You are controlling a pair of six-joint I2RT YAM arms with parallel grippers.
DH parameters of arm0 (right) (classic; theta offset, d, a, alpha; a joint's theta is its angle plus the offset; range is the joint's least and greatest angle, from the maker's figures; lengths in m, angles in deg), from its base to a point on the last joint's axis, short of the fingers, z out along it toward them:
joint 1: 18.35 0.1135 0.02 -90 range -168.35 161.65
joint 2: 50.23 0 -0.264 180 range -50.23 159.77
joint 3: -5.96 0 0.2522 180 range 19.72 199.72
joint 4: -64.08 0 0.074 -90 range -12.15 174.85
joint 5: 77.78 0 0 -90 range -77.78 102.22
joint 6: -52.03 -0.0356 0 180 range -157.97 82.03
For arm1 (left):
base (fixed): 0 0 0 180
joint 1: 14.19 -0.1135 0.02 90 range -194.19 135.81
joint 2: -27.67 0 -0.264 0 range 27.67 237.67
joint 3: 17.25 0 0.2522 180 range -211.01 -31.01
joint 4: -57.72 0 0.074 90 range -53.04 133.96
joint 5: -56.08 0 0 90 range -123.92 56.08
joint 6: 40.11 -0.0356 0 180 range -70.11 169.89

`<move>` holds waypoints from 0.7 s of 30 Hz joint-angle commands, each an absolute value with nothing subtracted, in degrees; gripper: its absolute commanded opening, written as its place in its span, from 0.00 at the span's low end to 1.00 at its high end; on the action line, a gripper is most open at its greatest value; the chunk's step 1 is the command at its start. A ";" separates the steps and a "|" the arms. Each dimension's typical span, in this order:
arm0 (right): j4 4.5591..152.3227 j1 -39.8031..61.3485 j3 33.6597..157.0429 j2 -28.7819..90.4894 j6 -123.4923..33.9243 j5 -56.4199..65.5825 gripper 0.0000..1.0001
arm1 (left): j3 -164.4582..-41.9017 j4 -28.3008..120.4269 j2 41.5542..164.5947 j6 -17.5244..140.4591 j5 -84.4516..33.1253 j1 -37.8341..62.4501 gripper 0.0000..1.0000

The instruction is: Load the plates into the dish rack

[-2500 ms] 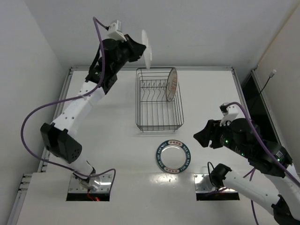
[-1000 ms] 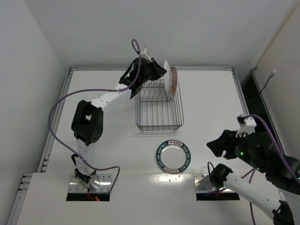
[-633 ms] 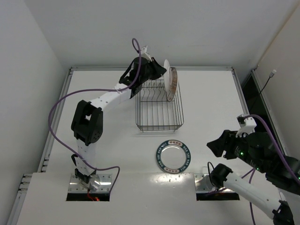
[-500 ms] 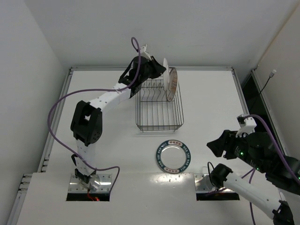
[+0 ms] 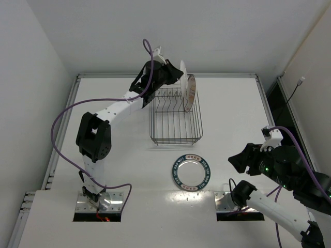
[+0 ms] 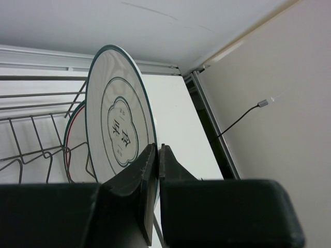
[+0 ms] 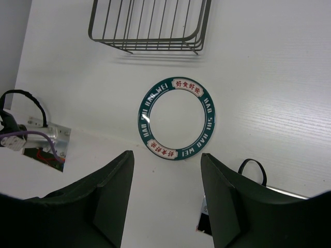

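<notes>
The left pincer [image 6: 156, 148] is clamped on the rim of the pale plate [image 6: 120, 135]. It holds the plate on edge above the far end of the dish rack [image 5: 150, 111], probably so that it can drop between the prongs. The striped plate [image 5: 190, 93] already stands in the rack just beside it. The lettered plate [image 5: 192, 172] lies flat on the tabletop [image 5: 119, 134], near the rack's near side, below the open, empty right pincer [image 7: 165, 155]. Two and a half seconds ago the pale plate hung beyond the rack's far left corner.
</notes>
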State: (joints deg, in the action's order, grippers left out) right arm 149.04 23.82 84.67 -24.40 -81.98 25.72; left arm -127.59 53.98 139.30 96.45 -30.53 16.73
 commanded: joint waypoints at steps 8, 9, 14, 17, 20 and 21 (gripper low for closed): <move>149.56 23.83 85.02 -24.04 -82.62 26.20 0.52 | -123.65 59.87 136.74 97.17 -31.37 17.80 0.00; 149.56 23.83 85.02 -24.04 -82.62 26.20 0.52 | -123.04 59.87 136.74 97.17 -31.38 17.80 0.00; 149.56 23.83 85.02 -24.65 -83.23 26.20 0.52 | -119.78 59.87 136.74 96.65 -31.90 17.80 0.00; 149.56 23.83 85.02 -25.18 -83.23 26.20 0.52 | -119.78 58.56 136.74 96.12 -31.90 17.80 0.00; 148.51 23.83 85.02 -25.18 -83.23 26.20 0.55 | -122.58 55.40 138.58 94.89 -31.90 18.33 0.00; 148.51 23.83 85.02 -24.57 -83.23 26.20 0.55 | -123.11 54.78 138.59 94.37 -31.90 19.02 0.01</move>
